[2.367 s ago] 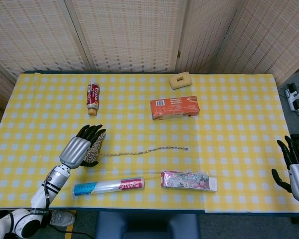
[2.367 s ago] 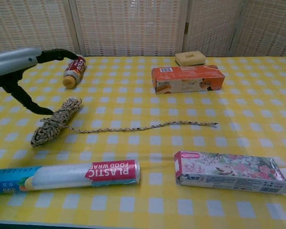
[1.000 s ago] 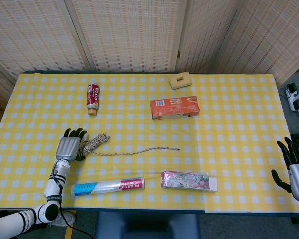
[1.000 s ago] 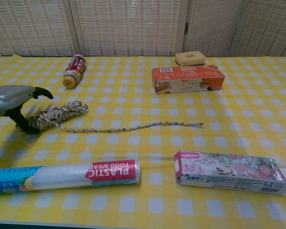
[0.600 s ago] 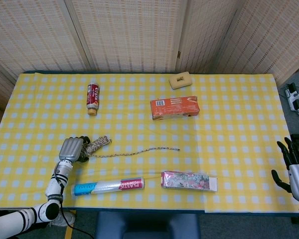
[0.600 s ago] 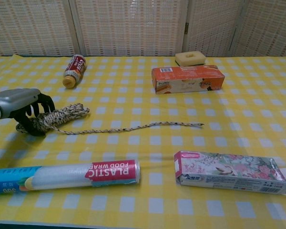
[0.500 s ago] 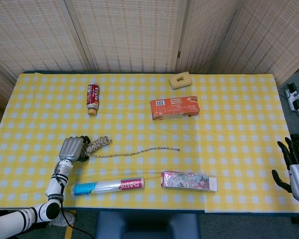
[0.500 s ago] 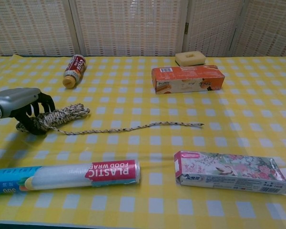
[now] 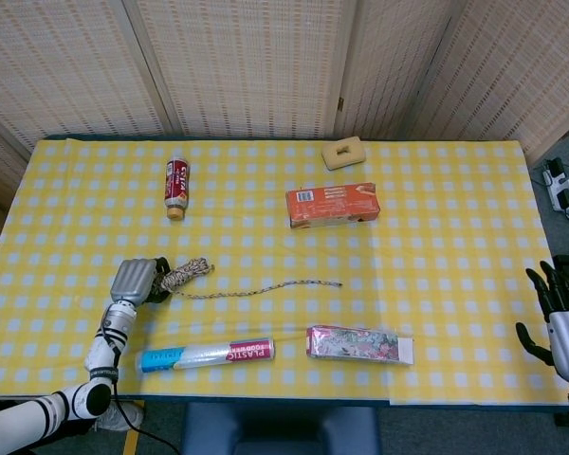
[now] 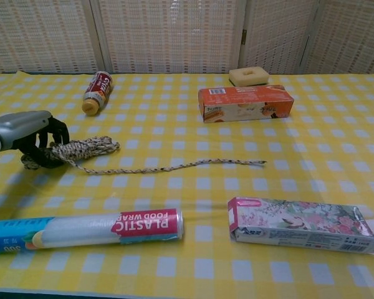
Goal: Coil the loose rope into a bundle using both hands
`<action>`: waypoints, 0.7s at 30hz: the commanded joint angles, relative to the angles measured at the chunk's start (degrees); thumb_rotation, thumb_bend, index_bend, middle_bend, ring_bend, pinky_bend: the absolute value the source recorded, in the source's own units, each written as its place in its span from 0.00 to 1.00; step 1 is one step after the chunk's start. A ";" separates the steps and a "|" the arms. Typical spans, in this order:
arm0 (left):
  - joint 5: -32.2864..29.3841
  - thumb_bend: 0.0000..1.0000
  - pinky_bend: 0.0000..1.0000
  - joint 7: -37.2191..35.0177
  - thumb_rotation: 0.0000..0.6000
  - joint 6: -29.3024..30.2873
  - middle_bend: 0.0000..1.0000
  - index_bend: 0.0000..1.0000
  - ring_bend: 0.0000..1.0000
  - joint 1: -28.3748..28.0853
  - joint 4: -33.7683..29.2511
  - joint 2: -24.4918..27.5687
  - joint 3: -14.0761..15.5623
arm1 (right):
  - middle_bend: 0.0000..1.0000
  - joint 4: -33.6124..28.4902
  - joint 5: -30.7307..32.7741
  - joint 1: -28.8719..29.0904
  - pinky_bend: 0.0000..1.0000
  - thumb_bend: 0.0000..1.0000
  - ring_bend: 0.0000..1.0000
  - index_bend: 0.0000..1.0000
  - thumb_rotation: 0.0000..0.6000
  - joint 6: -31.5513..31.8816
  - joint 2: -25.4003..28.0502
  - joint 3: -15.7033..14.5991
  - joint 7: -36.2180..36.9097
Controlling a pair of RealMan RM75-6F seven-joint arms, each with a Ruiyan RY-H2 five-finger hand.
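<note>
The rope [image 10: 106,156] lies near the table's left edge, its bundled end gripped by the left hand [image 10: 34,138], fingers curled around the coils (the loose tail runs right across the yellow checked cloth [image 9: 436,237]). A plastic wrap roll [image 10: 87,229] lies nearer. The right hand [image 9: 561,318] hangs off the right edge, fingers spread, holding nothing.

Woven screen panels [image 9: 237,62] stand behind the yellow-checked table [image 9: 436,227].
</note>
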 commanded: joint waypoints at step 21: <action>15.02 0.62 0.78 -21.37 1.00 3.38 0.73 0.77 0.72 2.25 -3.38 3.66 1.49 | 0.09 -5.35 -1.52 11.47 0.00 0.40 0.11 0.32 1.00 -11.03 -4.04 3.89 -4.89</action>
